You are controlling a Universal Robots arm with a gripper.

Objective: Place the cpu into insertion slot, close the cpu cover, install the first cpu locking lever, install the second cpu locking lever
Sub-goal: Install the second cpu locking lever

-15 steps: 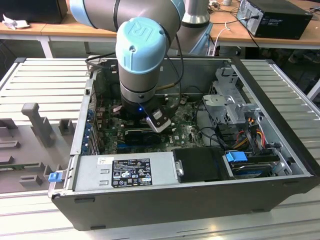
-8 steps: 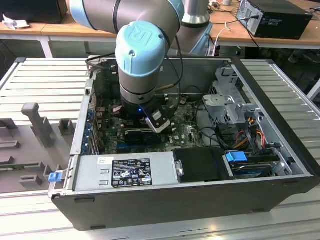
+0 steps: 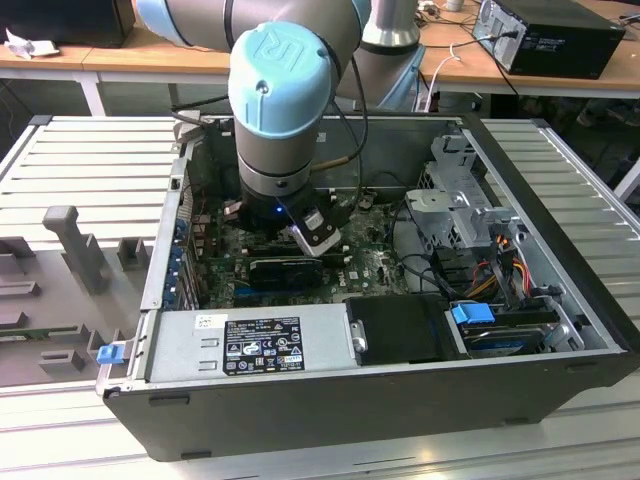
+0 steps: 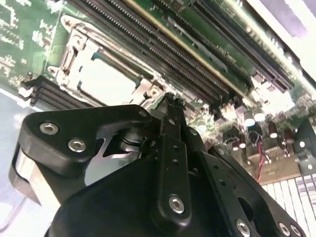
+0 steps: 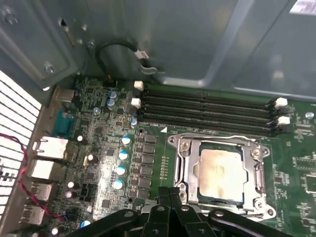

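So the arm is reaching down into the open computer case (image 3: 560, 330), with the gripper (image 3: 318, 232) low over the green motherboard (image 5: 98, 163). In both wrist views its black fingers (image 5: 170, 197) are pressed together with nothing between them, so it's pinched closed and carrying nothing.

The cpu (image 5: 221, 169) is already sitting in the insertion slot (image 5: 186, 174), pale beige face up, and the cpu cover (image 5: 259, 174) is folded down flat around it, with the chip showing through the square window. The fingertips sit right at the socket's edge, just beside the frame; whether they actually touch it, I can't tell. In the second wrist view the same socket (image 4: 106, 79) lies just past the finger tips (image 4: 170, 106), next to the long black memory slots (image 4: 163, 47). A thin silvery lever wire (image 5: 217, 137) runs along the side of the frame nearest those slots.

Inside the case in the exterior view: a grey power supply box (image 3: 250, 345) along the near wall, a metal drive cage (image 3: 455, 200) toward the exterior view's right, a blue clip (image 3: 472, 313), plus a bundle of coloured cables (image 3: 500, 265).
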